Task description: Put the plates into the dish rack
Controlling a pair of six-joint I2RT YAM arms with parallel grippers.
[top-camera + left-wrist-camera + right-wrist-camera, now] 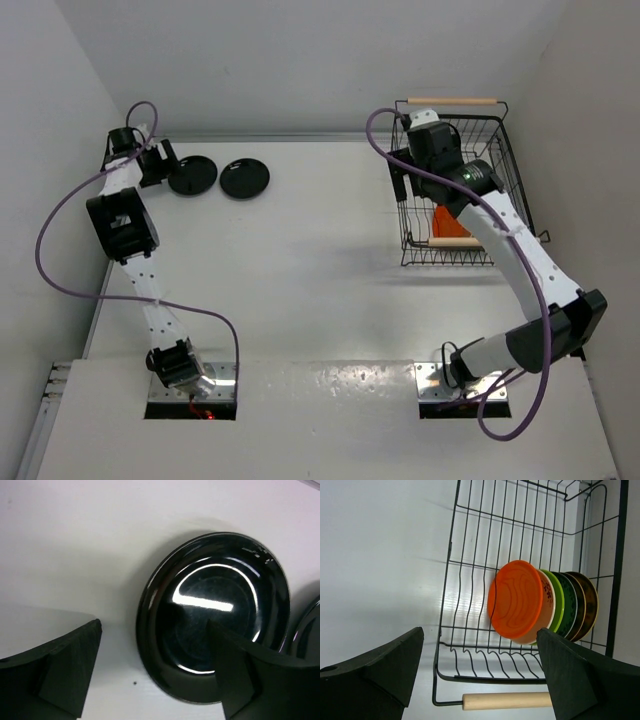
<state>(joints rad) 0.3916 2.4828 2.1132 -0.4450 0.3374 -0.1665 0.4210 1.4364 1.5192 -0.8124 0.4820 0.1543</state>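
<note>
Black pair left to load: one black plate (215, 615) lies flat on the counter (75, 540), second plate (307, 630) just beside it. Left claw (152, 625) is spread wide astride its near rim, gripping nothing. Orange plate (515, 597) and others stand on edge in the dish rack (505, 700), slotted to save room. Right claw (480, 631) is spread, empty, above them.

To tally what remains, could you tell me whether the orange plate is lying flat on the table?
No, the orange plate stands on edge inside the dish rack, in front of the other plates.
</note>
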